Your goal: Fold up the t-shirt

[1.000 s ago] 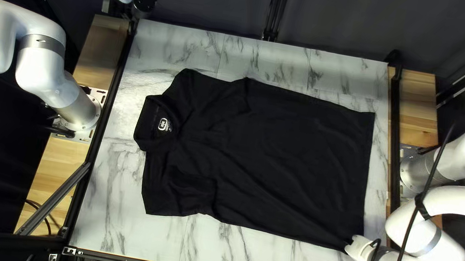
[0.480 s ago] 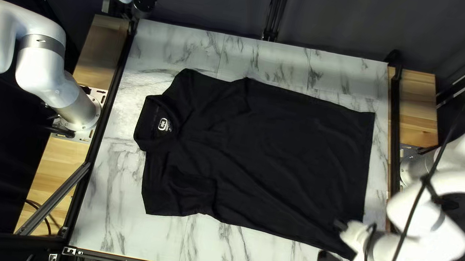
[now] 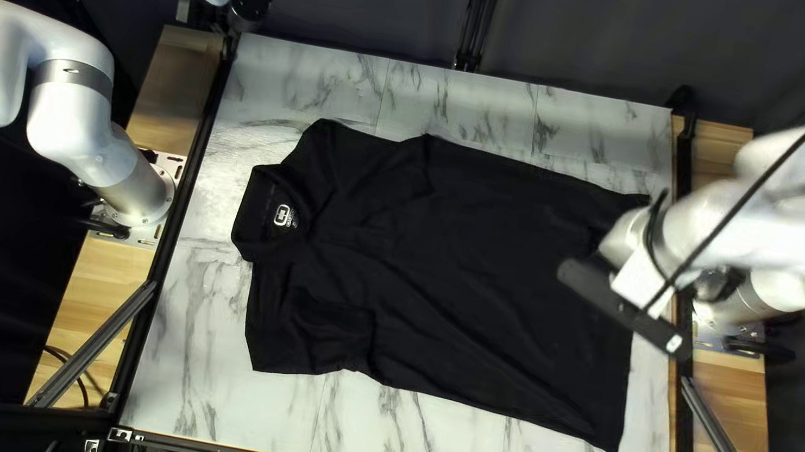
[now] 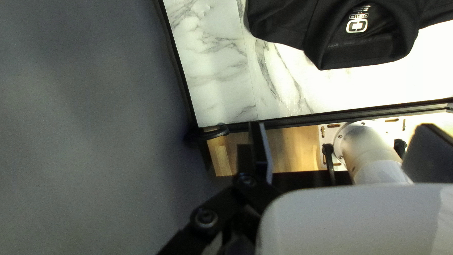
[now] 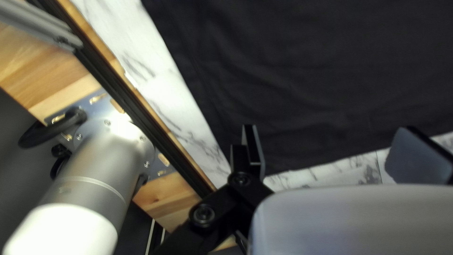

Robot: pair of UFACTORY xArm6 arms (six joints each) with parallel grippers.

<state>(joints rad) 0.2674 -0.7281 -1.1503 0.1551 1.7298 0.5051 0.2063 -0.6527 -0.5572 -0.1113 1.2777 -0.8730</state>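
Two grippers served one polo shirt [image 3: 480, 284], which lay spread on the marble-patterned table [image 3: 367, 429], its collar [image 3: 253, 216] toward my left arm's base and its hem [image 3: 629, 354] toward my right's, presumably so that each arm could reach one end. My right gripper [image 5: 328, 137] hung over the hem end near its far corner, fingers wide apart with nothing gripped, likely so they could come down around the cloth's edge and pinch it. My left gripper [image 4: 340, 134] was also wide open and empty, well apart from the collar, a sensible place that left the shirt free for the right arm [image 3: 787, 233]. Folding looked barely begun, as the body lay in one broad sheet; a shallow pinch there could have slipped off or rucked the fabric.
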